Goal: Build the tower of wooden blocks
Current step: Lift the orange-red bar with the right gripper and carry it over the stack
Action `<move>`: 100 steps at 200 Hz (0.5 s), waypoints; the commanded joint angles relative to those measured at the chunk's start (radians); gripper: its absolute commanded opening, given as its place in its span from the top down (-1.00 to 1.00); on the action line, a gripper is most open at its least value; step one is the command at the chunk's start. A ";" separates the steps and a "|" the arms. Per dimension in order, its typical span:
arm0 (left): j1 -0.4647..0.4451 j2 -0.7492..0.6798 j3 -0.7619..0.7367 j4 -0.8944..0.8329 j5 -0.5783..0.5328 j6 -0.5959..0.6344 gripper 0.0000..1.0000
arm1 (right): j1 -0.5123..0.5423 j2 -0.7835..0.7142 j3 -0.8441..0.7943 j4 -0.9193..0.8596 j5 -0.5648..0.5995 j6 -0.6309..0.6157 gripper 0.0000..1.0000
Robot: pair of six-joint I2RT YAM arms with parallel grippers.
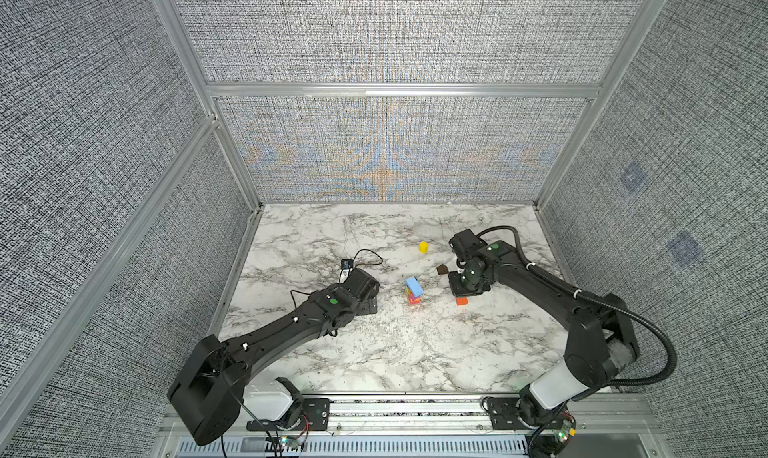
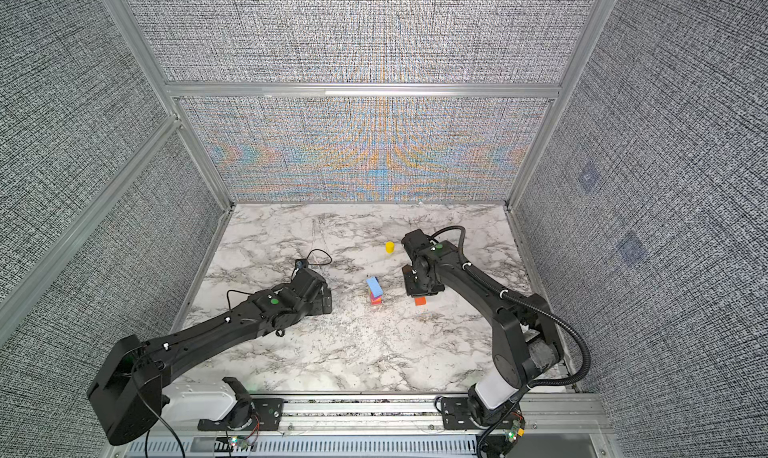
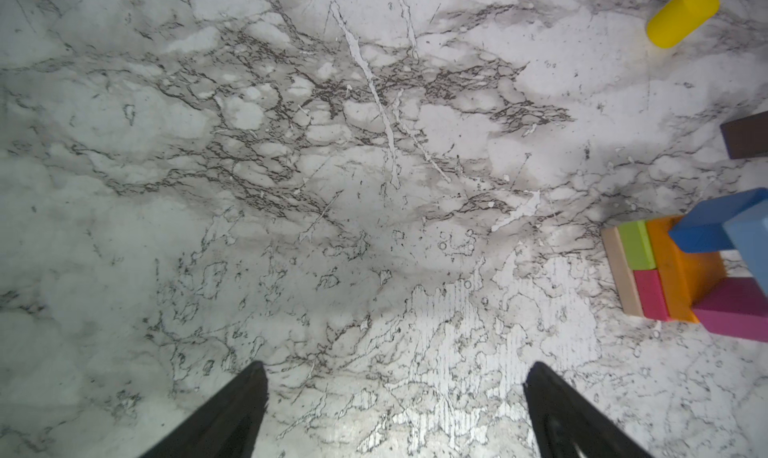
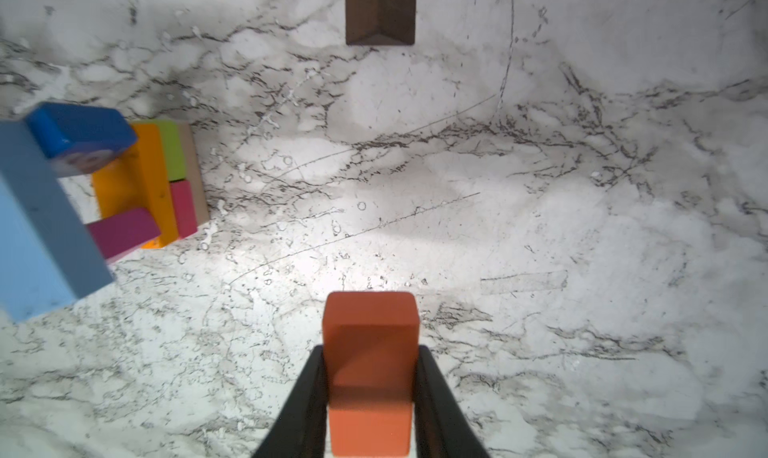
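The tower, capped by a light blue slab, stands in the middle of the table. Just to its right, an orange brick is clamped between the right arm's fingers. That arm arches in from the near right, wrist bent straight down. The dark brown piece and the yellow cylinder sit farther back. The left arm's fingers stand wide apart over bare table left of the tower, that arm stretched low from the near left.
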State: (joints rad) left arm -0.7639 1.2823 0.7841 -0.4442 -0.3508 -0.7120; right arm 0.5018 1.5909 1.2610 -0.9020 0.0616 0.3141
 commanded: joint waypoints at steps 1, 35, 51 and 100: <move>0.000 -0.019 -0.008 -0.028 0.011 -0.013 -0.98 | 0.020 0.000 0.053 -0.083 0.001 -0.012 0.47; 0.001 -0.038 -0.014 -0.050 0.013 -0.020 -0.98 | 0.057 0.032 0.162 -0.153 0.001 -0.033 0.47; 0.000 -0.048 -0.022 -0.044 0.021 -0.021 -0.97 | 0.076 0.051 0.207 -0.177 0.000 -0.039 0.47; 0.001 -0.037 -0.024 -0.034 0.024 -0.012 -0.98 | 0.125 0.131 0.326 -0.215 -0.006 -0.056 0.47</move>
State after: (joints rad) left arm -0.7639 1.2369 0.7601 -0.4854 -0.3305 -0.7334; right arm 0.6109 1.6947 1.5478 -1.0691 0.0612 0.2745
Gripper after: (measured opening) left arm 0.988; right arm 0.307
